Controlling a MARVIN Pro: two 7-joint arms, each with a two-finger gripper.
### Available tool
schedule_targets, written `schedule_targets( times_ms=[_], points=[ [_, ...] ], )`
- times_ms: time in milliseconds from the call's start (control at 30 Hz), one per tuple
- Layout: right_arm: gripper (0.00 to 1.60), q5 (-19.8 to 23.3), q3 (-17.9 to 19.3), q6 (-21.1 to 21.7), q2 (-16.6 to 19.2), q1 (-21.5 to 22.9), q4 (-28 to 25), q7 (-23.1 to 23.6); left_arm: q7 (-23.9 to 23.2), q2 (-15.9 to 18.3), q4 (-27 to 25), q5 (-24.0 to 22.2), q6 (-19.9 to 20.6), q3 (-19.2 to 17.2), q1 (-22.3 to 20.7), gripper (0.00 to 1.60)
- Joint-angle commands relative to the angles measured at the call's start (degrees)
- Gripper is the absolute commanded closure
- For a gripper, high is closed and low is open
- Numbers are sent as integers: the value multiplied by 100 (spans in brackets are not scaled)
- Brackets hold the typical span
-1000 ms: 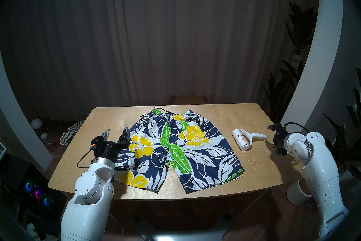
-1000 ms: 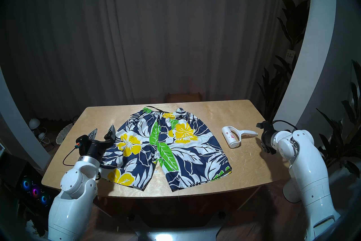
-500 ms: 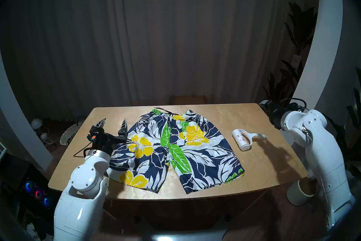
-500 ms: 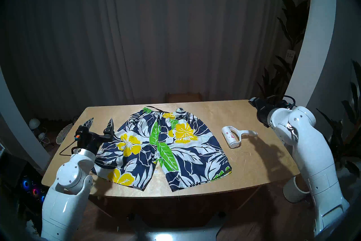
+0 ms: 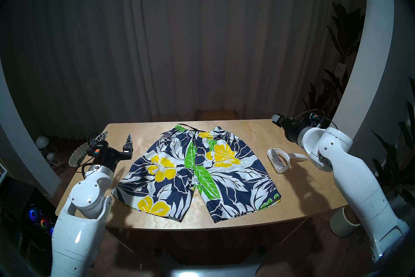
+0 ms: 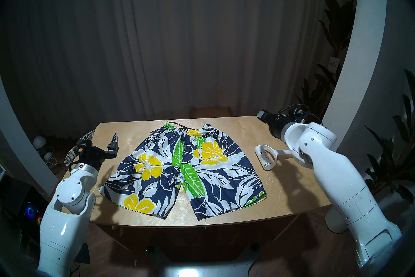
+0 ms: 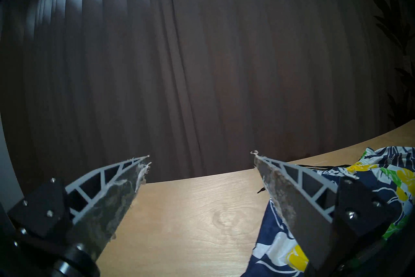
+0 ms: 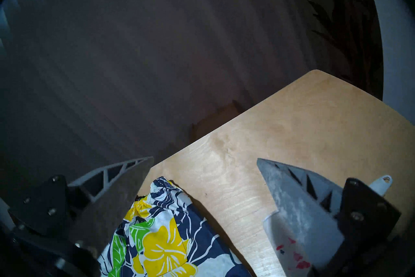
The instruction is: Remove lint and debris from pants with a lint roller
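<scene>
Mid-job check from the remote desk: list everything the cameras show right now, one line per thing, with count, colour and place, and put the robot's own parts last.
shorts: one, navy and white leaf print with yellow flowers and green leaves, flat on the table's middle.
lint roller: one, white with pink-red specks on the drum, on the table to the right of the shorts.
table: one, light wood, in front of the robot.
curtain: dark, behind the table.
basket: one, woven black and white, on the floor at left.
plants: dark leaves, at right.
left claw: open, over the table's left edge.
right claw: open, above the table's far right.
</scene>
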Motion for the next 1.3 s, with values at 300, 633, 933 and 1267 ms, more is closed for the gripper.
schedule_targets(
  times_ms=[300, 633, 933, 1267],
  points=[
    [0, -1772, -869, -494, 82, 925, 605, 1083, -333, 365, 441, -106, 140, -302, -315, 0],
    [0, -2904, -1316, -1347, 125, 944, 1016, 1813, -788, 536, 829, -403, 109, -366, -465, 0],
    [0, -3381, -982, -2085, 121, 560, 1223, 2255, -1393, 697, 1136, -662, -41, -309, -649, 0],
    [0, -3340, -536, -2914, -265, -136, 1411, 2312, -1198, 687, 1497, -340, -53, -36, -1114, 0]
  ],
)
